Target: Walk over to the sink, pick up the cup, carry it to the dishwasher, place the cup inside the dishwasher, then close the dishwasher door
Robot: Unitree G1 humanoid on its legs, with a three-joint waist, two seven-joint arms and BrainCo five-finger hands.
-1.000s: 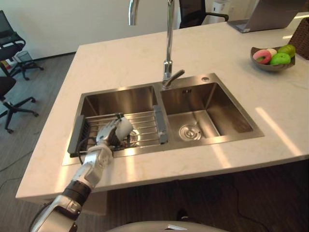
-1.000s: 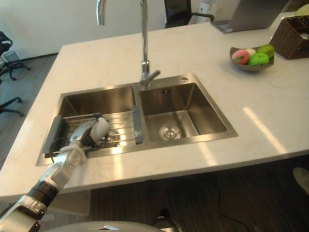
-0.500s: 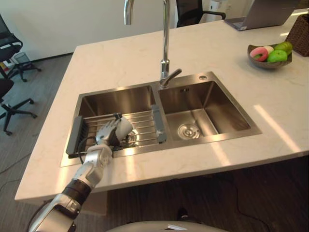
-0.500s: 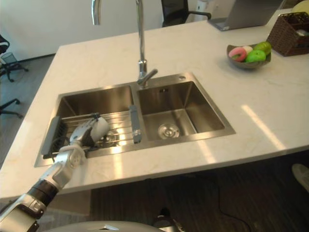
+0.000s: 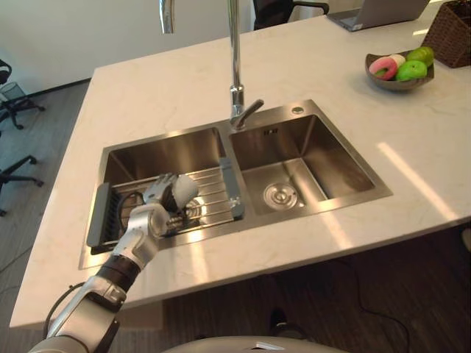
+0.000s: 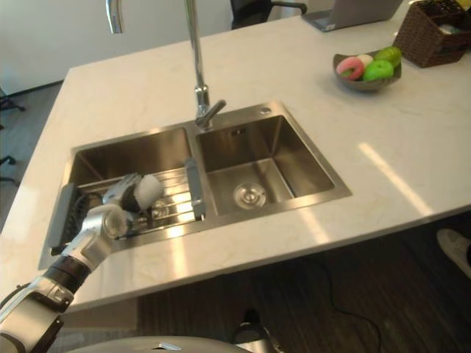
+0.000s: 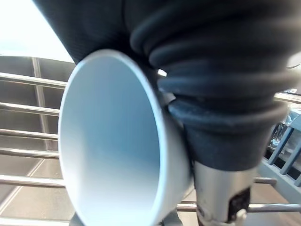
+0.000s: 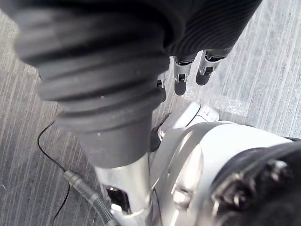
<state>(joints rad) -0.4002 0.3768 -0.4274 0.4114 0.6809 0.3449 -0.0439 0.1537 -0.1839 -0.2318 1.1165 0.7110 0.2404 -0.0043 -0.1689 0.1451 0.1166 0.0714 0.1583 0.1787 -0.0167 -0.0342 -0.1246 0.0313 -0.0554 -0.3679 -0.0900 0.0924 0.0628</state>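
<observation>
View had shifted, not the things: left robot hand (image 5: 153, 204) stayed open round white cup (image 5: 185, 190), above the rack (image 5: 215, 185) in left basin of the sink (image 5: 294, 110); right robot hand (image 8: 181, 70) hung low, fingers loose.

No text, number or sign can be read. A small dark mark (image 5: 270, 132) stands on the rear wall of the right basin of the sink (image 5: 176, 134); it is too small to make out.
</observation>
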